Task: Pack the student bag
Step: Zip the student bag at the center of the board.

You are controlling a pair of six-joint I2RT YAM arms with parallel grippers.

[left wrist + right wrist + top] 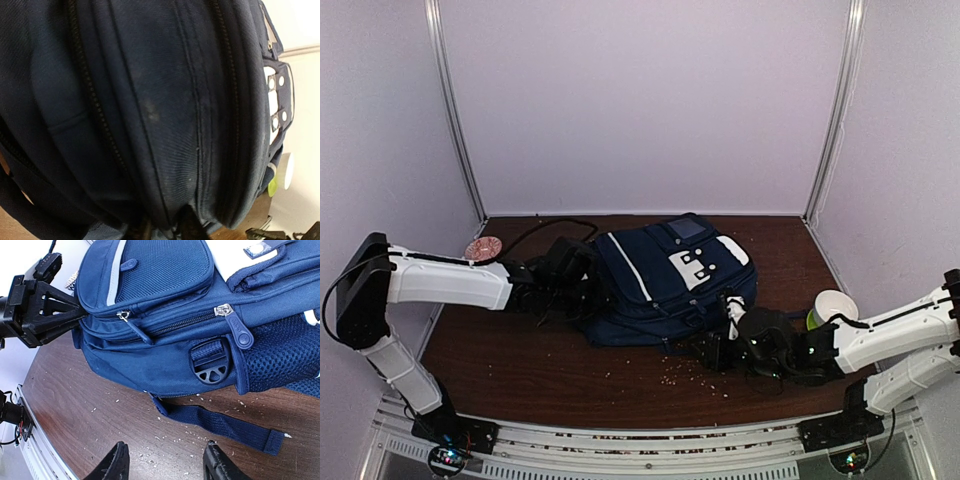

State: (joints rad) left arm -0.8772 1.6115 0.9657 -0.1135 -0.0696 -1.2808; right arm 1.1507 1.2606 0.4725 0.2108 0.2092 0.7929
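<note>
The student bag (665,275), navy blue with white trim and white patches, lies flat in the middle of the table. My left gripper (585,285) is at the bag's left edge. In the left wrist view the bag's fabric (165,110) fills the frame, and a fold of it sits between my closing fingertips (192,227). My right gripper (708,350) is open and empty, low over the table just in front of the bag's near edge. In the right wrist view its fingers (117,462) stand wide apart below the bag (160,305) and a loose navy strap (220,422).
A white cup with green on its outside stands at the right, beside the right arm. A small pinkish round object (483,248) lies at the back left. Pale crumbs (695,372) are scattered on the brown table in front of the bag. White walls enclose the back and sides.
</note>
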